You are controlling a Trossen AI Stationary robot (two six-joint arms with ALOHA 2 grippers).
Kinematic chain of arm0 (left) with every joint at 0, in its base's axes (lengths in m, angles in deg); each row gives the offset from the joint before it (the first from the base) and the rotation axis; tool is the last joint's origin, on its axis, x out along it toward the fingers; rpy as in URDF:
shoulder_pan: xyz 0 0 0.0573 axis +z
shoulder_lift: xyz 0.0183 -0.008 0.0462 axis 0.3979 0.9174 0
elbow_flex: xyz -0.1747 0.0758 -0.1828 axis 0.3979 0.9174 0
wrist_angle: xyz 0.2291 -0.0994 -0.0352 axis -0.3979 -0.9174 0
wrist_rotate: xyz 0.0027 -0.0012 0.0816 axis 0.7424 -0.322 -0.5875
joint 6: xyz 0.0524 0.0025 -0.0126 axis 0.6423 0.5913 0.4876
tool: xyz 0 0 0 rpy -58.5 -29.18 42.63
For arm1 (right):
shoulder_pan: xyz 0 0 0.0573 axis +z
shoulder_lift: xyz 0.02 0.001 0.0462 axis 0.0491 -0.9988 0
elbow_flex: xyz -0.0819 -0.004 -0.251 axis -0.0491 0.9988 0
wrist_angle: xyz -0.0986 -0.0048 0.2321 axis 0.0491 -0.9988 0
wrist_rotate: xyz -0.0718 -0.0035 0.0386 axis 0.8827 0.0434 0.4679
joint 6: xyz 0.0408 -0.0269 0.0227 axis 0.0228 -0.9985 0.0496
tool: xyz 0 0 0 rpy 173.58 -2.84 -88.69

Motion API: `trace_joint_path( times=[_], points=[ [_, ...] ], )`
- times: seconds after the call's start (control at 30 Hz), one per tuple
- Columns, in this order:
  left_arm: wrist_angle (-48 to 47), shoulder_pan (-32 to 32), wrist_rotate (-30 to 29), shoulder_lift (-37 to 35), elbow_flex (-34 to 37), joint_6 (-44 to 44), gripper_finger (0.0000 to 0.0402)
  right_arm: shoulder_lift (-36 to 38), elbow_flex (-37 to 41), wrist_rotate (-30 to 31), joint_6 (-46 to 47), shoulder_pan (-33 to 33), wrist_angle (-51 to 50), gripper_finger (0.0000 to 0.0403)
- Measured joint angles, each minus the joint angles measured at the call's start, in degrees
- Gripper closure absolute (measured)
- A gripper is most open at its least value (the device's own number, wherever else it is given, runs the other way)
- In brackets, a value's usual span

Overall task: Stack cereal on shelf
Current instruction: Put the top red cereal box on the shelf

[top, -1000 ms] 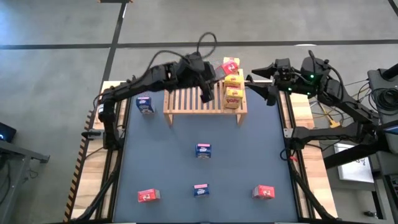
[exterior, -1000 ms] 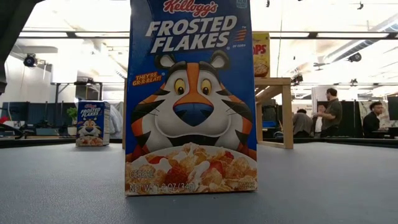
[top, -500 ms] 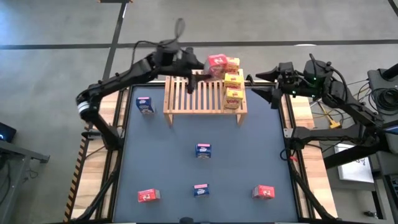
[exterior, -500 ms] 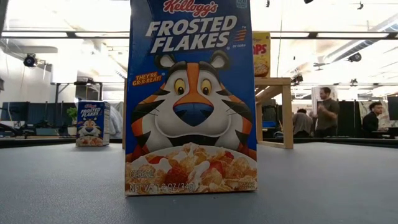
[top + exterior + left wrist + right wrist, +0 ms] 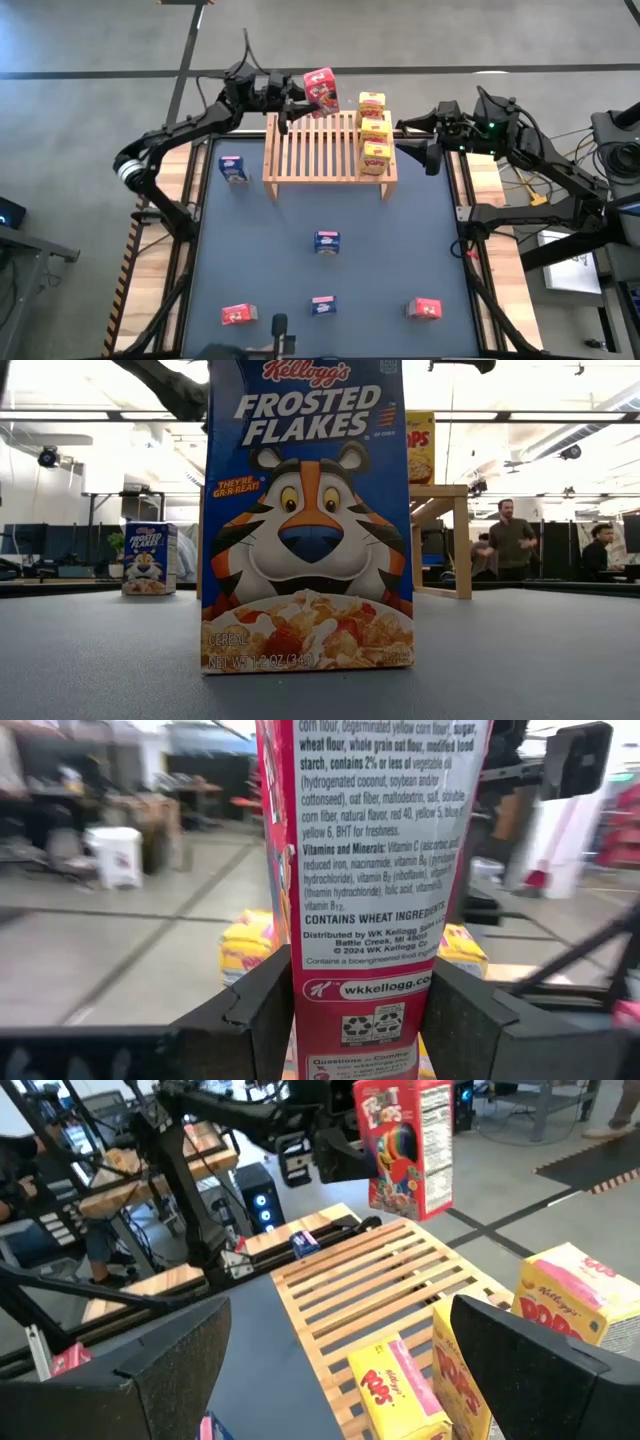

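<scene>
One red Froot Loops box (image 5: 321,89) is up in the air, pinched by its broad faces between the fingers of the left gripper (image 5: 298,96), held upright with its long axis vertical above the middle of the far edge of the wooden slatted shelf (image 5: 310,160). The free slats lie just below and toward the near side of the box, while the three yellow Corn Pops boxes (image 5: 374,130) fill the shelf's right end in a row. So the coming move looks like a short descent onto the bare bars, keeping the box upright. Beside the shelf's right end waits the right gripper (image 5: 432,145), fingers spread wide and empty; the left arm is plainly the one placed to finish this.
</scene>
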Motion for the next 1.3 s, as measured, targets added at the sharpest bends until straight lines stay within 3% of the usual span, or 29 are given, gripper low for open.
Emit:
trace_joint_path(
  times=[0.27,0.47,1.07,1.3],
  points=[
    [-10.46,1.17,7.27,10.34,-11.94,2.55,0.0237,-0.64,0.04,-0.05,-0.72,0.00,-2.07,0.0037],
    [-16.19,2.54,7.21,16.79,-18.00,5.65,0.0237,1.31,0.14,-0.04,-0.71,0.00,-3.39,0.0037],
    [-16.19,3.49,5.52,21.77,-18.92,6.20,0.0237,3.74,3.36,0.05,-1.20,0.00,-2.78,0.0037],
    [-24.29,3.40,0.81,21.77,-18.83,12.36,0.0237,3.85,3.89,0.05,-1.39,-0.02,-2.36,0.0037]
  ],
)
